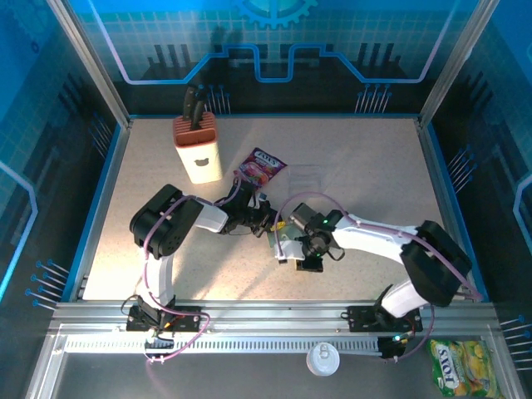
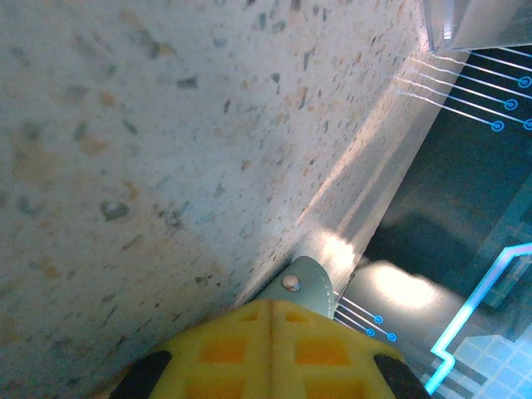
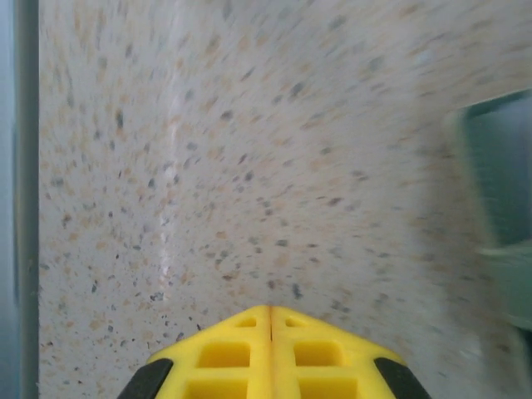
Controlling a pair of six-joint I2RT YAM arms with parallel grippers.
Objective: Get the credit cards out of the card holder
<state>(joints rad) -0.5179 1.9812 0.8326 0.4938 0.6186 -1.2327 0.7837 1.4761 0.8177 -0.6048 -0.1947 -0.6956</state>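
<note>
Top: small flat grey-green folding card holder (image 1: 285,243) lay mid-worktop (image 1: 366,166), between both arms.
Left wrist: left jaws together, snap tab (image 2: 306,281) at the tips, pinch unclear.
Right wrist: right jaws together, card holder (image 3: 499,166) off right. Needed opening first, then sliding cards out flat.

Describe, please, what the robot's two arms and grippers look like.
The left arm and right arm each have white links, rounded black joint housings and a purple cable looping alongside. The left gripper and right gripper have yellow fingers moulded with square recesses, black at the outer corners.
</note>
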